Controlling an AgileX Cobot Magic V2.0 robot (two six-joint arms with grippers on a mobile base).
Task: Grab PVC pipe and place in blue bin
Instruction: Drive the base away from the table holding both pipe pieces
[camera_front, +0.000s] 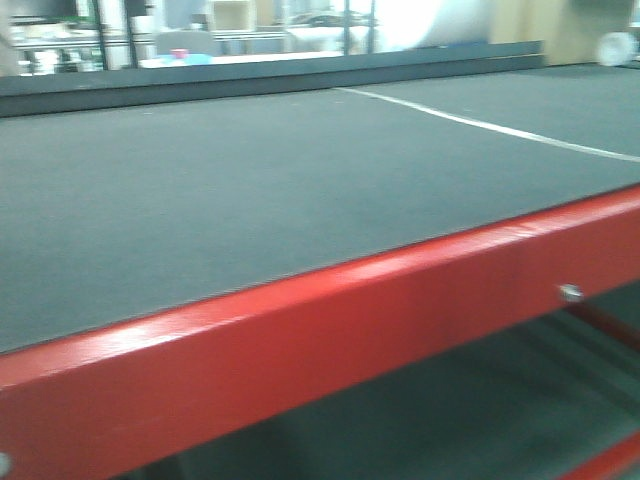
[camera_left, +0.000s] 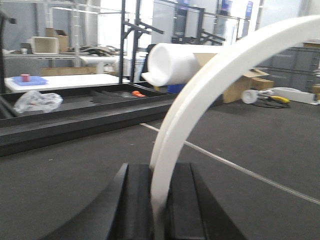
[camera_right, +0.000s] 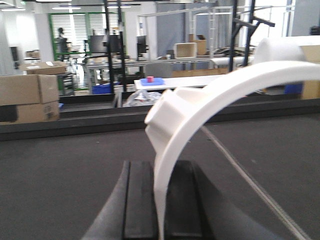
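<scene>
White PVC shows in both wrist views: a curved pipe (camera_left: 210, 85) rises from between the black fingers (camera_left: 132, 200) of the left claw (camera_left: 159, 172) and arcs up to the right, held above the counter (camera_front: 250, 190). The left claw is clamped on it, with both fingers pressed against the lower end. The right claw (camera_right: 161, 167) is closed the same way on a white curved pipe, which here has a ribbed collar (camera_right: 165, 120) just above the fingers (whether both claws hold one and the same piece cannot be told).

The counter is covered in dark grey matting, with a thin white line (camera_front: 480, 125) running across its far right part. A glossy red rail (camera_front: 330, 340) edges its near side, and a small bolt (camera_front: 570, 293) is set into the rail at the right. The front view shows neither claw nor pipe.

Far behind the counter, the left wrist view shows a large white foam roll (camera_left: 172, 62) and a crumpled plastic bag (camera_left: 37, 101) at the left. The right wrist view shows stacked cardboard boxes (camera_right: 30, 97) at the far left and a blue tray (camera_right: 152, 81) on a white table.
</scene>
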